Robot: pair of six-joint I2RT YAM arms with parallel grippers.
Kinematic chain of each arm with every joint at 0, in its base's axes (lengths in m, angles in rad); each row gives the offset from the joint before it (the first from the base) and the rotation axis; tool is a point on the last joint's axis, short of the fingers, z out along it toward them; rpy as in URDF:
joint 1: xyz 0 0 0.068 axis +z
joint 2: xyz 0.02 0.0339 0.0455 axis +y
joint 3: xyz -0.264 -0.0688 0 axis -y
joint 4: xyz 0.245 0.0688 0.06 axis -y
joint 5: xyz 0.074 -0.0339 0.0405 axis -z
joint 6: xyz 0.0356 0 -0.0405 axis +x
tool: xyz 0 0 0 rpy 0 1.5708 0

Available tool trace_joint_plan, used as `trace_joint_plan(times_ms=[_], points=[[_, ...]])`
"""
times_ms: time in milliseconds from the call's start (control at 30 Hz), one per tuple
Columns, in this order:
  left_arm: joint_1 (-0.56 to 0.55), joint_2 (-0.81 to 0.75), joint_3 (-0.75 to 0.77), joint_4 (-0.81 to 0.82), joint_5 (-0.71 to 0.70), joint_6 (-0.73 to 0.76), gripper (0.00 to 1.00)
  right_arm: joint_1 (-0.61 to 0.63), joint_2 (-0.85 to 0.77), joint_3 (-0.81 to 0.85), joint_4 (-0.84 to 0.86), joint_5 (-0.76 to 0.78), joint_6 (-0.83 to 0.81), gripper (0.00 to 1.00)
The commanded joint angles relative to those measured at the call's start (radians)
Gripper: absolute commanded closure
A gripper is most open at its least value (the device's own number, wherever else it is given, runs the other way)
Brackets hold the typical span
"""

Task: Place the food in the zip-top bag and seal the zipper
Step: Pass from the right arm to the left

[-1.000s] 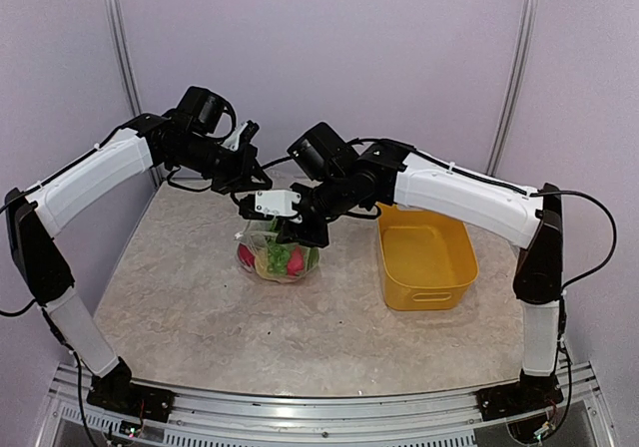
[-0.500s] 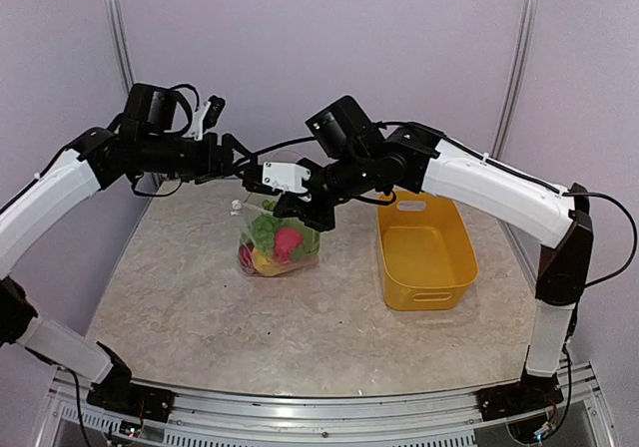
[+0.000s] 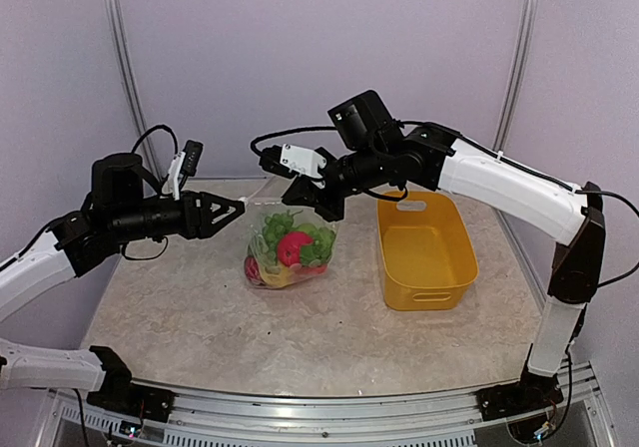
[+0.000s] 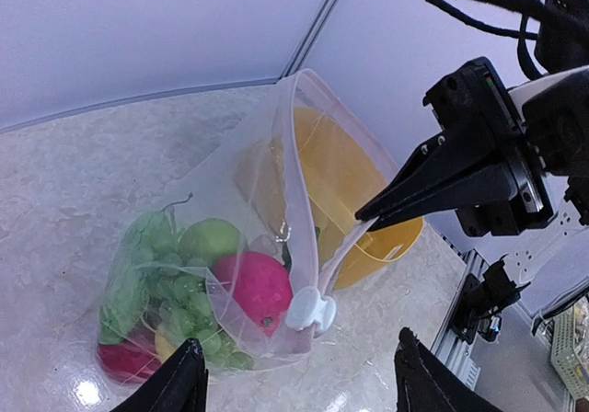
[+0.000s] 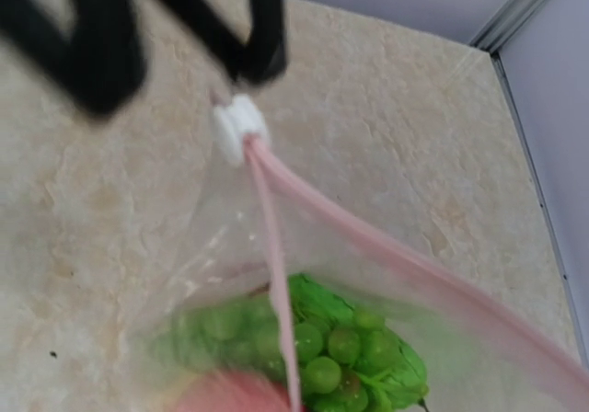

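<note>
**Bag hung up by one corner, food in, mouth not zipped yet**

The left gripper (image 4: 297, 338) hung with its fingers wide apart, gripping nothing and pointed at the bag. Just ahead of it sat the white slider (image 4: 310, 311), so my guess is it was lined up to go in for that.

Past the slider, the bag (image 4: 230, 182) sagged onto the table (image 3: 200, 317). The food (image 4: 253, 281) was piled in the bottom: grapes, a red round one, a green one, something yellow. I couldn't spot anything loose, so the filling part looked done.

Further on and higher up, the right gripper (image 4: 361, 219) was clamped together on the end of the zipper (image 5: 368, 237), holding that corner up. That made sense, since a lifted corner pulls the strip taut and gives the slider something to run along. On its own camera, two pink strips split apart right below its fingertips, so I'd say the mouth wasn't sealed. Beyond and below the right gripper, the basket (image 3: 431, 292) sat apart from the bag.
</note>
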Motion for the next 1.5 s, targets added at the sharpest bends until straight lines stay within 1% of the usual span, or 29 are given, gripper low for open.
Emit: trace_joint_plan(times_ms=[0,200,333,500,633,767,933,1000,1100,1200,1333,1467], points=[[-0.016,-0.015,-0.049,0.144,0.016,0.109,0.36,-0.005,0.008,0.034,0.032,-0.043,0.041,1.0],[-0.013,0.036,-0.065,0.186,0.008,0.197,0.4,-0.005,-0.002,0.032,0.026,-0.051,0.05,1.0],[-0.002,0.062,-0.079,0.242,-0.012,0.255,0.42,-0.005,-0.007,0.049,0.016,-0.064,0.059,1.0],[0.041,0.071,-0.098,0.318,0.091,0.284,0.56,-0.005,-0.007,0.063,0.011,-0.061,0.064,1.0],[0.051,0.089,-0.087,0.339,0.165,0.295,0.67,-0.009,-0.002,0.065,0.013,-0.052,0.067,1.0],[0.053,0.128,-0.076,0.353,0.203,0.297,0.75,-0.012,0.003,0.07,0.013,-0.052,0.071,1.0],[0.056,0.142,-0.086,0.392,0.211,0.301,0.75,-0.017,0.005,0.081,0.011,-0.055,0.076,1.0],[0.058,0.143,-0.089,0.402,0.202,0.307,0.73,-0.019,0.005,0.083,0.009,-0.058,0.079,1.0],[0.059,0.155,-0.099,0.429,0.154,0.317,0.67,-0.019,0.005,0.085,0.006,-0.063,0.079,1.0],[0.074,0.165,-0.104,0.462,0.146,0.312,0.66,-0.018,0.002,0.083,0.0,-0.07,0.08,1.0],[0.099,0.199,-0.086,0.467,0.156,0.304,0.67,-0.019,-0.003,0.086,-0.006,-0.089,0.079,1.0],[0.125,0.224,-0.085,0.499,0.198,0.275,0.67,-0.019,-0.004,0.088,-0.016,-0.109,0.072,1.0]])
